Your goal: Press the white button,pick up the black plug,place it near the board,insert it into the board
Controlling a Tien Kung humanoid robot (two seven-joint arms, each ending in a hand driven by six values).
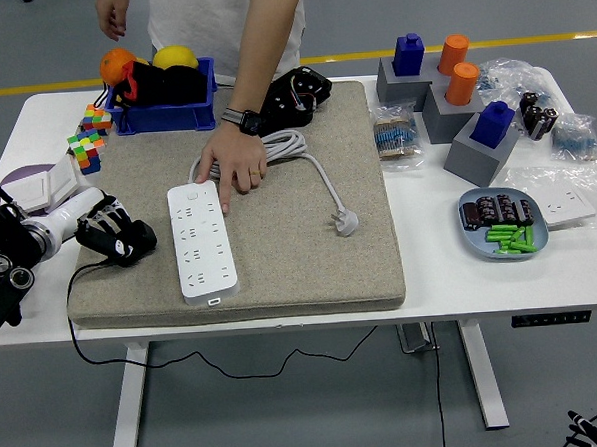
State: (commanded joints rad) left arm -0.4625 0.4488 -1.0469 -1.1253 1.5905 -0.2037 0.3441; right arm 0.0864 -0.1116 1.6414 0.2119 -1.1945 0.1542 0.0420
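the white power strip (201, 240) lies on the beige mat (299, 223), its long axis running from the mat's far side to its near edge, cable end away from the robot. one black plug (129, 239) sits at the mat's left edge, left of the strip, with the left hand (107, 232) clenched over it. one person's hand (235, 165) rests on the strip's far end. the mat covers a white table (451, 271) over grey floor.

A person's hand (237, 165) blocks the power strip's (201, 239) far end; its near sockets lie open.
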